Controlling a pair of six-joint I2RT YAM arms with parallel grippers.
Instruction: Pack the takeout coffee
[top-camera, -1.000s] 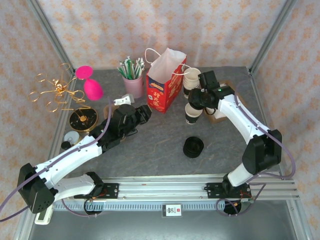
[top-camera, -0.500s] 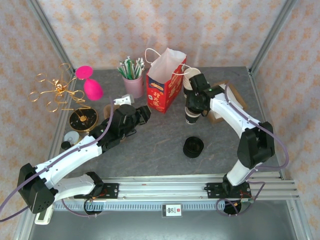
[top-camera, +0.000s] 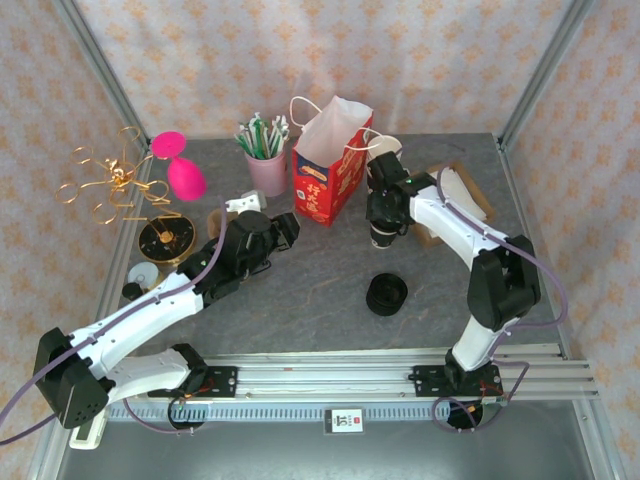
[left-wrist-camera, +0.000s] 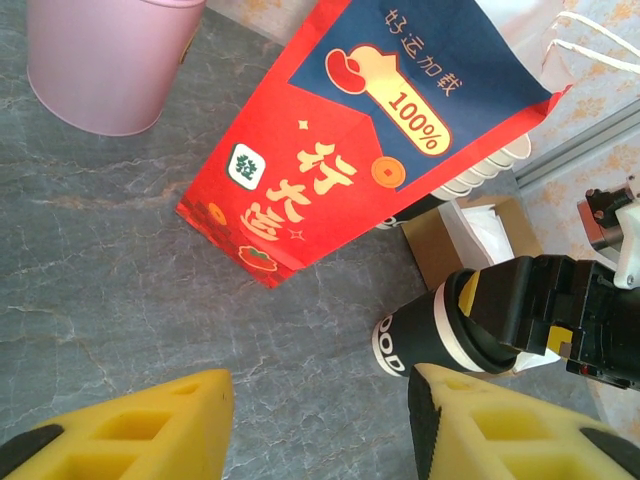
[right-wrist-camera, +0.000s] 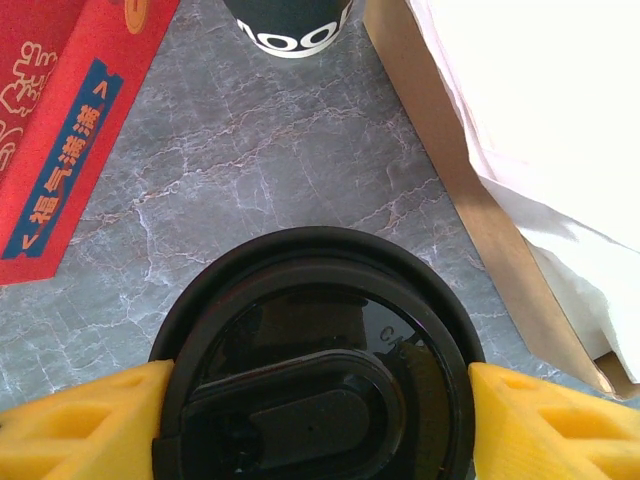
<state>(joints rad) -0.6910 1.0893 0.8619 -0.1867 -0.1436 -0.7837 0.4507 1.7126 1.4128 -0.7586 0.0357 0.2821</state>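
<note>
Black takeout coffee cup (top-camera: 384, 230), capped with a black sip lid (right-wrist-camera: 315, 370) and banded with white lettering near its base, upright just right of the red paper bag (top-camera: 330, 168). The bag, printed with gold characters and a blue panel, stands open-mouthed, white cord handles raised. A low black stack of lids (top-camera: 386, 294) lies well apart, nearer than the bag and to its right.

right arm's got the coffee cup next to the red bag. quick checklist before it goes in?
1. Is the lid on the cup: ok, seated.
2. Grip of the right pincer: ok, fingers on both sides of the cup.
3. Is the red bag upright with its mouth open: ok.
4. Cup over the bag mouth: not ok, it is beside the bag.
5. Is the left pincer steadying the bag: not ok, open, touching nothing.
6. Room inside the bag: cannot tell, inside hidden.
</note>
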